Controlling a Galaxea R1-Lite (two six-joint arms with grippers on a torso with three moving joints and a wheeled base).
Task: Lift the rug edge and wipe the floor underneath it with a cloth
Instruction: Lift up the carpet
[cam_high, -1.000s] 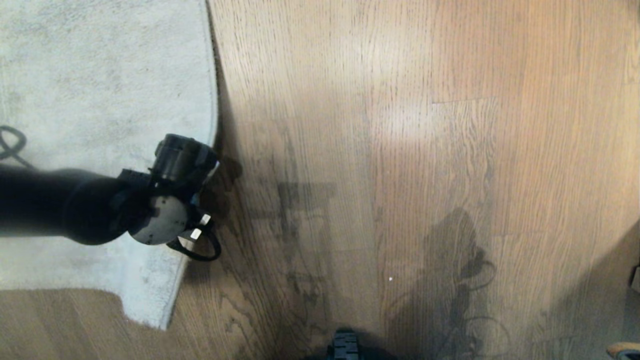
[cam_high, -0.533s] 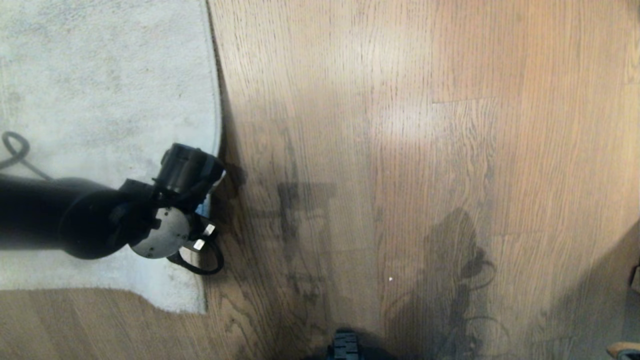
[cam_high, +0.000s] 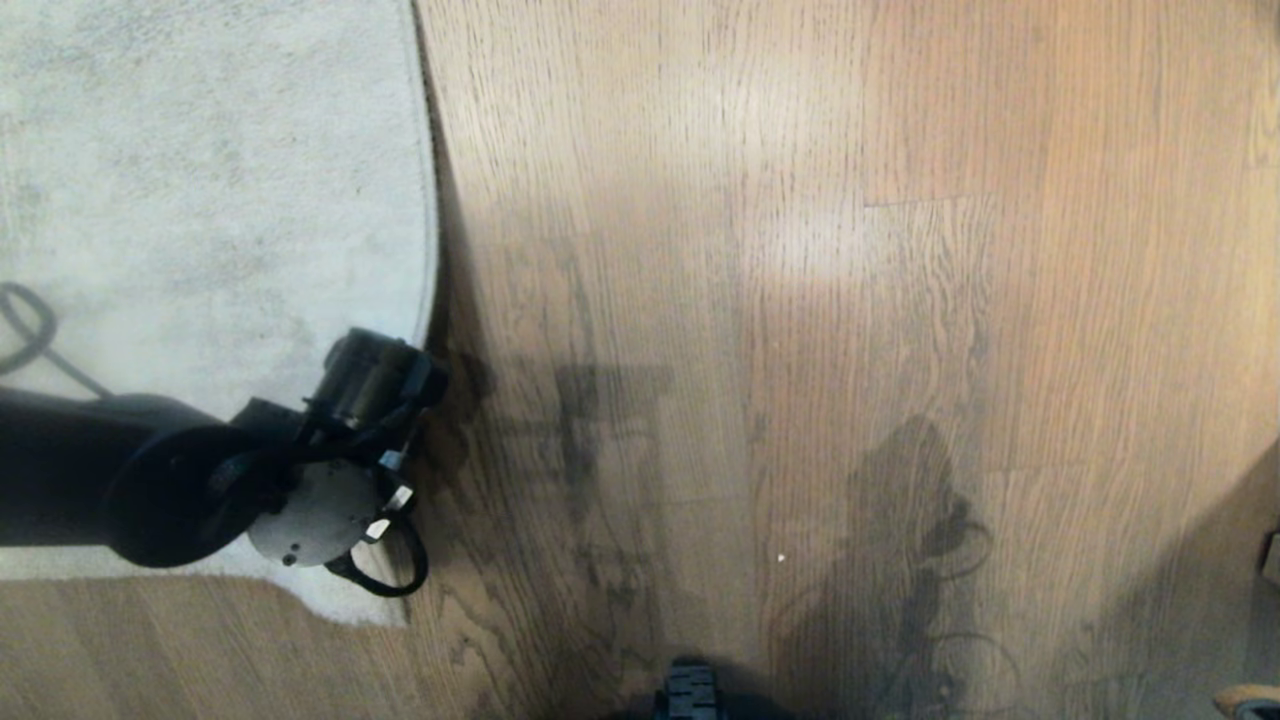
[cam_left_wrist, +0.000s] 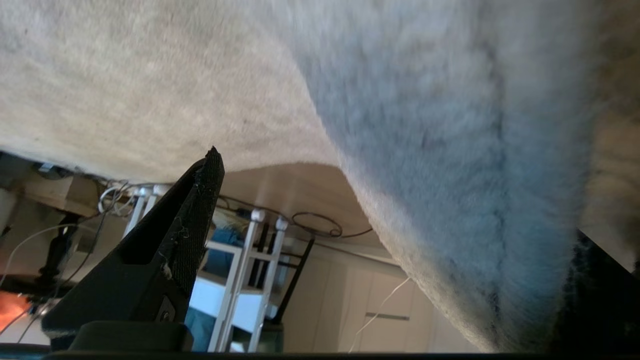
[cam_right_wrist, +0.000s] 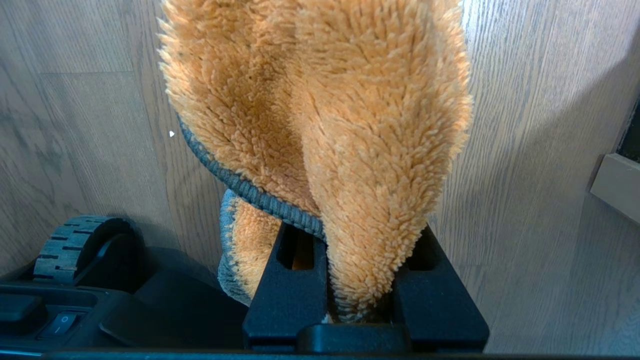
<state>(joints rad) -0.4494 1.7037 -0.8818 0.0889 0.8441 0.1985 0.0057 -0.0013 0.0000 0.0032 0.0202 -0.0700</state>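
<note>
Rug edge (cam_high: 425, 250) beneath lowered left arm (cam_high: 120, 480)

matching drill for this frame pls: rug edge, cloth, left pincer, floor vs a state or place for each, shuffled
Things:
1. rug edge
2. cloth
3. left pincer
4. floor

States or places:
A. open, one finger each side of the rug's border
B. brown wood planks, bare on the robot's right of the rug
C. clamped in the right pincer, hanging over the planks
D. pale grey pile, running past the left arm

Pairs: 1-D, 2-C, 3-A, 4-B
</note>
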